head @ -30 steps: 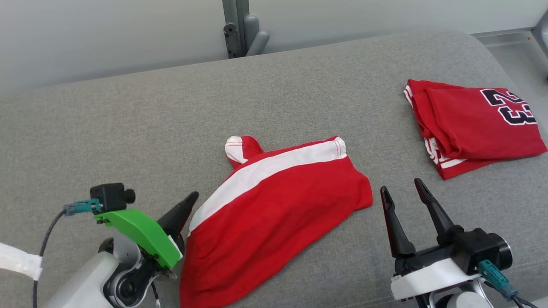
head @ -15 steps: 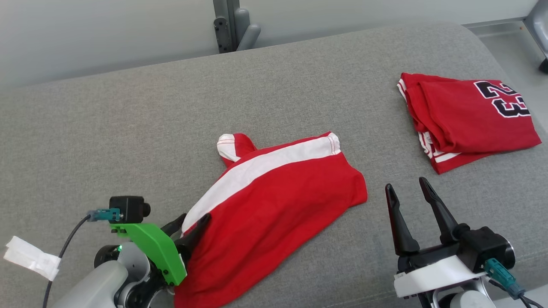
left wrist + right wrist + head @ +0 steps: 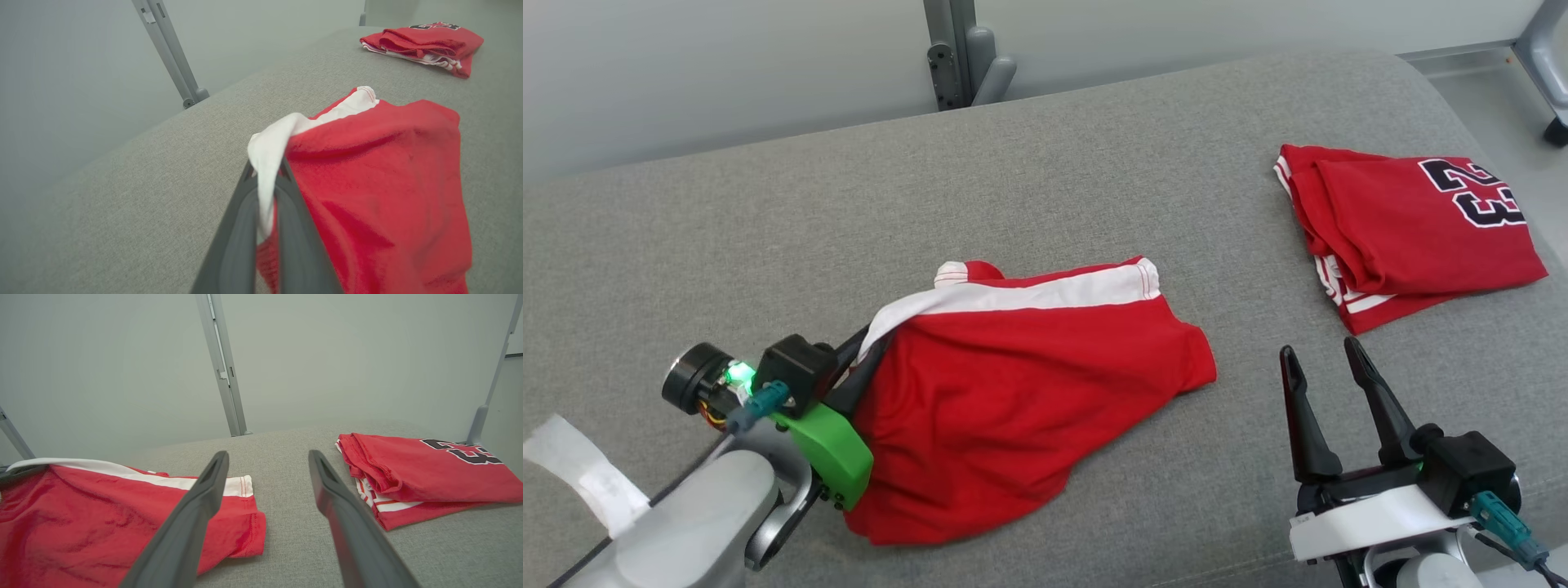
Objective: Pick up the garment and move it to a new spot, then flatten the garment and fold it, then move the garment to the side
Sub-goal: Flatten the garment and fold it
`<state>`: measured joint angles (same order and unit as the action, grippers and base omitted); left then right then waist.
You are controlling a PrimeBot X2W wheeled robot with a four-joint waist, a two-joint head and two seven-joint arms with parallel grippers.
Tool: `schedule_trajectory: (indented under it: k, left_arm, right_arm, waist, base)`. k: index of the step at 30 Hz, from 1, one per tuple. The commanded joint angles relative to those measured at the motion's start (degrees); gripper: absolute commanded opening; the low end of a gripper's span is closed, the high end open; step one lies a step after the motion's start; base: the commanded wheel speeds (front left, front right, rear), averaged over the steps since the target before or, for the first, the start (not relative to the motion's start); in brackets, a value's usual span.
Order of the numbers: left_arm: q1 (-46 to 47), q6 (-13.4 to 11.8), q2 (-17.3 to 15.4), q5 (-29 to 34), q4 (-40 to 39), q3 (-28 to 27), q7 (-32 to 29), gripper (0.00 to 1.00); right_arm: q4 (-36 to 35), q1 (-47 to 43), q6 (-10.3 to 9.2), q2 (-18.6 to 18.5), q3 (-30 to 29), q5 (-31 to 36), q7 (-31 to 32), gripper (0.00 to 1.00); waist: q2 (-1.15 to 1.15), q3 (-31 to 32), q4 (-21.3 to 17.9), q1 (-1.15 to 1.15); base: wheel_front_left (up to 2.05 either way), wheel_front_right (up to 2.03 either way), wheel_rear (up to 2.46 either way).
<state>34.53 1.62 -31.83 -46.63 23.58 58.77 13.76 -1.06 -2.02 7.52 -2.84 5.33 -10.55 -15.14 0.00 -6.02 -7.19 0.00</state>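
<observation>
A red garment (image 3: 1029, 392) with a white band lies crumpled in the middle of the grey couch-like surface (image 3: 1045, 188). My left gripper (image 3: 870, 351) is shut on the garment's white band at its left end, lifting that corner off the surface. In the left wrist view the white band (image 3: 265, 151) is pinched between my two dark fingers, with red cloth (image 3: 388, 179) hanging to the right. My right gripper (image 3: 1327, 363) stands open to the right of the garment, apart from it, nothing between its fingers (image 3: 204, 498).
A folded red jersey (image 3: 1413, 229) with black numbers lies at the far right of the surface. A grey metal post (image 3: 952, 49) rises behind the back edge. The surface's right edge drops to the floor near the jersey.
My left gripper opened, closed on the garment's white band and raised it, pulling the left corner up and inward. The right gripper stayed open. The camera shifted slightly.
</observation>
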Motion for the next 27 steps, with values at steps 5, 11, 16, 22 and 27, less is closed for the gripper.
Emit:
schedule_trajectory:
  k: [5,11,16,22,27]
  left_arm:
    - [-0.2,-11.3,-1.9,23.4,-6.2,6.2,1.4,0.0]
    - [-4.8,-15.6,2.2,31.2,-5.3,11.3,1.4,0.0]
    - [-7.5,-15.8,5.8,30.4,-5.1,11.3,1.4,1.0]
    - [-8.7,-18.3,4.0,26.2,-9.7,5.6,1.4,1.0]
    - [-12.3,-18.7,0.2,15.4,-17.9,-2.9,1.4,1.0]
  right_arm:
    - [-0.5,-0.5,-0.07,-0.1,-0.9,-1.3,0.0,1.0]
    - [-0.4,-0.3,-0.07,-0.1,-0.9,-1.5,0.0,1.0]
    - [-0.1,0.0,-0.07,-0.1,-1.3,-1.0,0.0,1.0]
    - [0.2,-0.3,-0.07,-0.1,-1.5,-0.8,0.0,1.0]
    - [0.4,-1.1,-0.07,-0.1,-1.6,-1.1,0.0,1.0]
  waist:
    - [0.0,-0.6,0.8,0.0]
    - [0.0,-1.4,1.6,0.0]
    - [0.0,-1.3,2.9,0.0]
    - [0.0,0.0,4.3,0.0]
    - [0.0,0.9,5.1,0.0]
  base:
    - [0.0,0.0,0.0]
    - [0.0,0.0,0.0]
    - [0.0,0.0,0.0]
    - [0.0,0.0,0.0]
    - [0.0,0.0,0.0]
